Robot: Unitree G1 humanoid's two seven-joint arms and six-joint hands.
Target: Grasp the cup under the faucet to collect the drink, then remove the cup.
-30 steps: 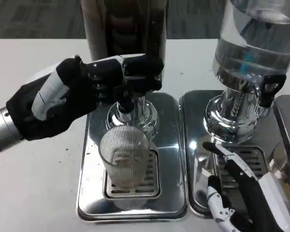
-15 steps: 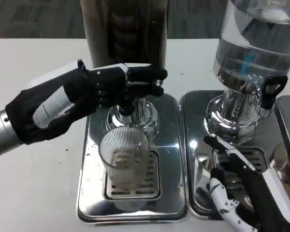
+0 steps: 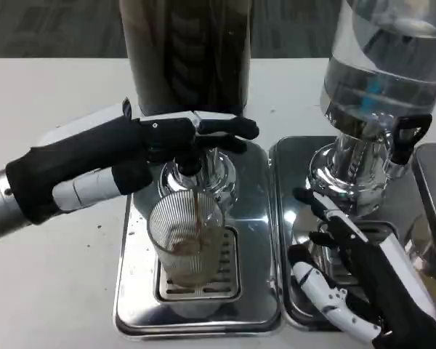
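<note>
The left hand (image 3: 142, 156), at centre left of the frame, presses its fingers on the faucet (image 3: 191, 161); it should hold the tap steady until the cup (image 3: 187, 236) fills. The ribbed clear cup stands on the drip tray (image 3: 134, 262) at lower centre, under a thin brown stream. The right hand (image 3: 352, 280), lower right, moves left toward the cup with fingers spread, holding nothing.

Clear ribbed cup (image 3: 187, 236) on silver tray (image 3: 258, 240).

Ribbed clear glass cup (image 3: 187, 236) on a mirror-polished metal drip tray (image 3: 256, 240); matt white table (image 3: 51, 94).
</note>
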